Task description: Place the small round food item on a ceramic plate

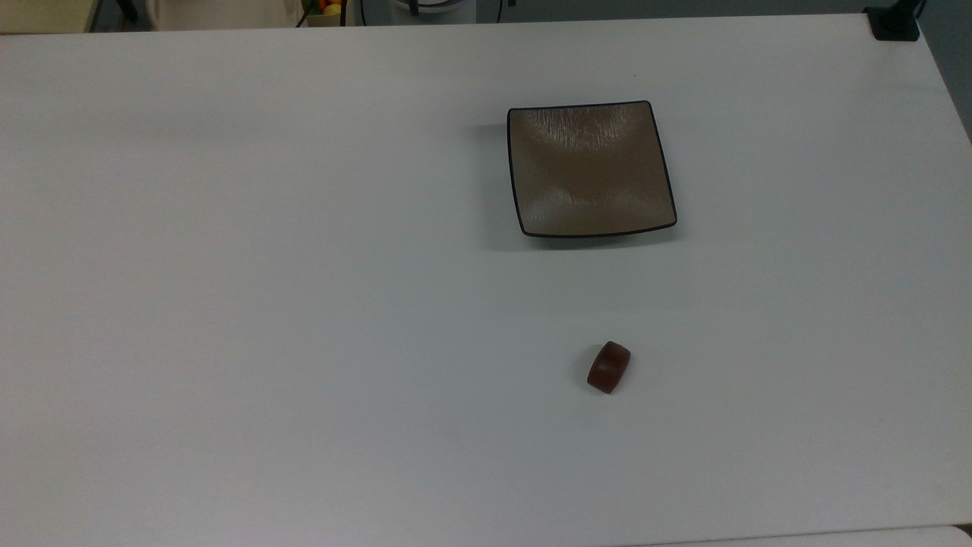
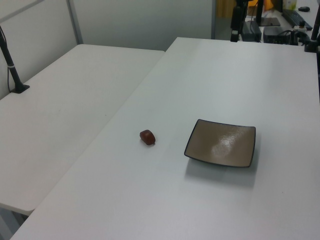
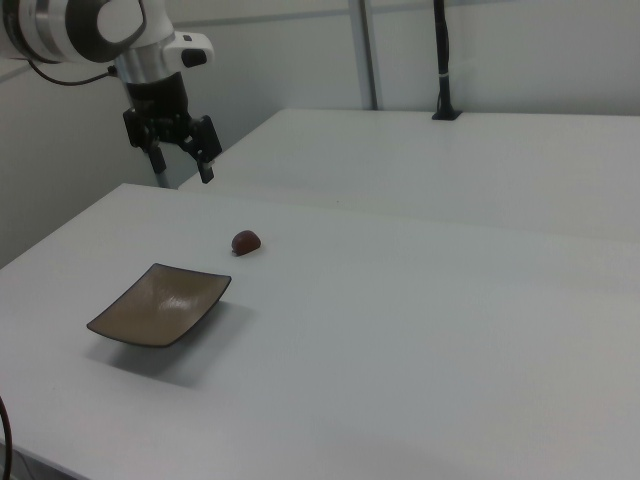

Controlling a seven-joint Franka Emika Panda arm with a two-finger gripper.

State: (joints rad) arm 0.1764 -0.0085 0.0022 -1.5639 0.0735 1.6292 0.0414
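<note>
The small round food item [image 1: 608,367] is a glossy dark reddish-brown stub lying on the white table, apart from the plate; it also shows in the left view [image 2: 147,137] and the right view [image 3: 246,241]. The ceramic plate [image 1: 591,169] is square, taupe-brown with a thin black rim, and holds nothing [image 2: 221,144] [image 3: 160,304]. My gripper [image 3: 183,161] hangs open high above the table at the right view's upper left, well above and behind both things, with nothing between its fingers.
A second white table [image 2: 60,110] adjoins this one along a seam. Black camera poles stand clamped on table edges [image 3: 441,60] [image 2: 11,65]. A black clamp [image 1: 894,23] sits at the top view's upper right corner.
</note>
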